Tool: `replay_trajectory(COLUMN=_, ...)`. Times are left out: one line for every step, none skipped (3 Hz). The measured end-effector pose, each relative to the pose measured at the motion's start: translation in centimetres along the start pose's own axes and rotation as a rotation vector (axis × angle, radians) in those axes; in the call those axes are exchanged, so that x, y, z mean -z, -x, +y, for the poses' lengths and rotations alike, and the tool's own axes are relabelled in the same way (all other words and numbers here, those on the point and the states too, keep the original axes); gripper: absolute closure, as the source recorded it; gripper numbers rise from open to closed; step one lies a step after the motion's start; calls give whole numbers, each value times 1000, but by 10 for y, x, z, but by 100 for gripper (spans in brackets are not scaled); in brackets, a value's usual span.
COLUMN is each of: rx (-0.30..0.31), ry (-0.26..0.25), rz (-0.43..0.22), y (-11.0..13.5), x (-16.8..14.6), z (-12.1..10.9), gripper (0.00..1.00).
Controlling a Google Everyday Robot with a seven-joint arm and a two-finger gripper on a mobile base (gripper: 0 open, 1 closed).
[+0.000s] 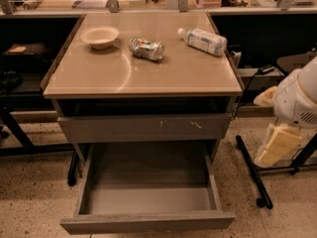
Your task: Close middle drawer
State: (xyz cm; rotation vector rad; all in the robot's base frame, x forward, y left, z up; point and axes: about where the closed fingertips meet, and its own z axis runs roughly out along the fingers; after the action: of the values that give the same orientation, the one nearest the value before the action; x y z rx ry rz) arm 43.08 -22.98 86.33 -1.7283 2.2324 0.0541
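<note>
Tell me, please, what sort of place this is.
Likely a robot test lab: a cabinet with its middle drawer open, a bowl, crushed can and plastic bottle on top, cluttered workbenches behind. The gripper hangs at its right.
</note>
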Motion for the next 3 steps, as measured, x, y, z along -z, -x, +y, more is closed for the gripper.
replay_trajectory(rx=-11, ry=56, rz=0, y=-34, x=-71, z=16, gripper=42)
replay_trajectory(rx=-31, ry=139, rz=34, y=-65, x=-133, z=30, gripper=65)
replay_trajectory(rx=-33, ry=152, rz=35, y=-68, x=-140, z=32, gripper=88)
